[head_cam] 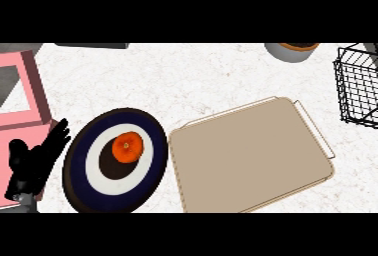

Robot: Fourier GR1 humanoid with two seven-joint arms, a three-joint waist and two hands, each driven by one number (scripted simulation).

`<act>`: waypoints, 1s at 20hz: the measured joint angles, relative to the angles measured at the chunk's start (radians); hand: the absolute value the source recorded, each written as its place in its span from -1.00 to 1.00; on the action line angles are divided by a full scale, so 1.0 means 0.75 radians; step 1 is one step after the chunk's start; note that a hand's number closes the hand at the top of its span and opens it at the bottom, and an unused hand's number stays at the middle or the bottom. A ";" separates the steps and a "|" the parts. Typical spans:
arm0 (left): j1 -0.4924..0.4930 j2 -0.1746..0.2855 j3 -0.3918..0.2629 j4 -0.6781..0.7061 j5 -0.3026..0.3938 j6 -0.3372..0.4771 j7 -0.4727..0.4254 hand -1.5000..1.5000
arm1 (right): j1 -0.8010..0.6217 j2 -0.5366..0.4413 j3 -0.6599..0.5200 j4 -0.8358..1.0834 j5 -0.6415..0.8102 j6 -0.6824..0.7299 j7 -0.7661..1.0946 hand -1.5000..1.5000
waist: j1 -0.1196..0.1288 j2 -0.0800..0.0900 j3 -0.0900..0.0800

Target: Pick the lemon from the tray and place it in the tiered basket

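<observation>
The beige tray lies in the middle of the counter, and nothing shows on it. To the tray's left, the orange round lemon sits on a dark blue and white plate. The black wire tiered basket stands at the right edge, partly cut off. My left hand rests open at the left edge with its fingers up, beside the plate, holding nothing. My right hand is out of view.
A pink box-like object lies at the far left, partly under my left hand. A grey pot with something orange in it stands at the back right. A dark object sits at the back edge.
</observation>
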 measured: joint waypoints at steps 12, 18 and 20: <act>-0.005 -0.008 0.003 0.015 -0.008 0.007 -0.018 0.00 | -0.019 -0.038 -0.050 0.265 -0.007 0.273 0.239 -1.00 | 0.008 0.007 0.001; -0.010 -0.017 0.000 0.006 -0.010 0.013 0.002 0.00 | -0.019 -0.058 -0.143 0.244 -0.096 0.233 0.241 -1.00 | 0.001 0.004 0.002; -0.007 -0.016 0.004 0.018 -0.010 0.012 -0.009 0.00 | -0.036 -0.076 -0.185 0.222 -0.137 0.198 0.233 -1.00 | -0.002 0.003 0.003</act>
